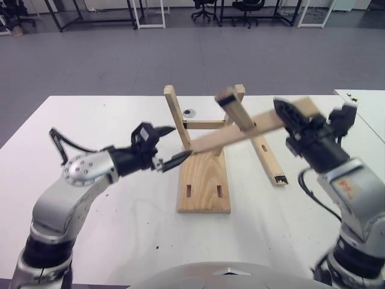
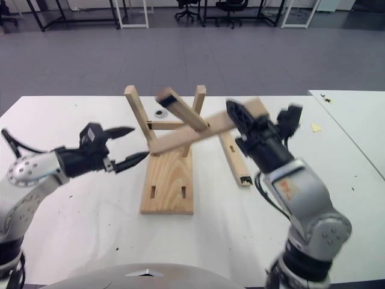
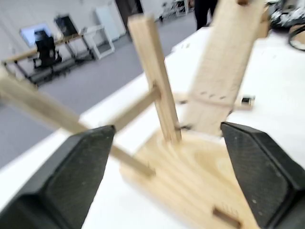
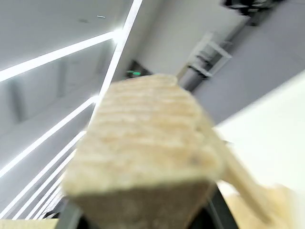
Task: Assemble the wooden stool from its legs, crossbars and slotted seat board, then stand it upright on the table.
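Holding long pale wooden bar (image 1: 221,141) tight in right pincer (image 1: 296,120), up in air, tilted. Thick wooden block (image 1: 236,109) crosses bar past my fingertips. Left pincer (image 1: 180,142) wide, bar's far end just beside it. Flat slotted wooden seat board (image 1: 204,186) on white table (image 1: 108,120) between my pincers, two wooden legs (image 1: 174,114) standing up on it. Loose wooden leg (image 1: 269,161) lies on table near right pincer.

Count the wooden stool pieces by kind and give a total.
Seat board: 1
Standing legs: 2
Crossbar: 1
Loose leg lying flat: 1
Joined pieces in the right gripper: 2
Total: 7
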Motion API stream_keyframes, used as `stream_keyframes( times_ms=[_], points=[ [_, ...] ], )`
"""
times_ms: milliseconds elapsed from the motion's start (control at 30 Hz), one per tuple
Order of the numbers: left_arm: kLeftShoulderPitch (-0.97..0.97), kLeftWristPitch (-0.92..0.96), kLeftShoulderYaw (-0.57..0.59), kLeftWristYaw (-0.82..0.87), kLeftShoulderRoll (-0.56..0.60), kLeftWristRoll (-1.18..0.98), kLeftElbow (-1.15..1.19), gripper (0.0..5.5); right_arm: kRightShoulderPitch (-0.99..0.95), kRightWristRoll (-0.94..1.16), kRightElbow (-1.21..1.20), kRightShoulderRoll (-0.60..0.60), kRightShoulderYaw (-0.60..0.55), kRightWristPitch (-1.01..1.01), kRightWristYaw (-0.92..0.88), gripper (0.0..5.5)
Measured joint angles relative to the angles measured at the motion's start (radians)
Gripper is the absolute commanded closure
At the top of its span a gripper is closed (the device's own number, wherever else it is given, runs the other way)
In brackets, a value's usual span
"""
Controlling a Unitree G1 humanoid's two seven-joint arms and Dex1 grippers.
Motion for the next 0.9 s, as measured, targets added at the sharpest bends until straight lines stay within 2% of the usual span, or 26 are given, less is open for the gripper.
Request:
stream_keyframes(
  times_ms=[100, 200, 300, 467, 600, 767, 900],
  points=[
    [0.133, -0.072, -0.001, 0.002, 0.001, 0.054, 0.045, 1.44, 0.091, -0.057, -0.028, -0.032, -0.004, -0.03, 0.041, 4.46],
    [0.203, -0.127, -0.016, 0.016, -0.003, 0.129, 0.135, 1.44, 0.186, -0.183, -0.045, -0.063, 0.043, -0.04, 0.073, 4.46],
    [0.21, -0.182, -0.067, 0.041, -0.003, 0.227, 0.218, 1.44, 0.222, -0.265, -0.063, -0.102, 0.086, -0.038, 0.109, 4.46],
    [0.195, -0.23, -0.169, 0.081, -0.03, 0.357, 0.324, 1.44, 0.23, -0.277, -0.064, -0.182, 0.088, -0.047, 0.13, 4.46],
    [0.192, -0.235, -0.194, 0.098, -0.058, 0.388, 0.36, 1.44, 0.219, -0.217, -0.064, -0.233, 0.108, -0.063, 0.09, 4.46],
    [0.156, -0.188, -0.247, 0.104, -0.113, 0.394, 0.352, 1.44, 0.202, -0.169, -0.057, -0.241, 0.166, -0.098, 0.029, 4.46],
    [0.157, -0.099, -0.294, 0.092, -0.121, 0.389, 0.282, 1.44, 0.169, -0.309, -0.102, -0.299, 0.203, -0.091, 0.043, 4.46]
  ],
)
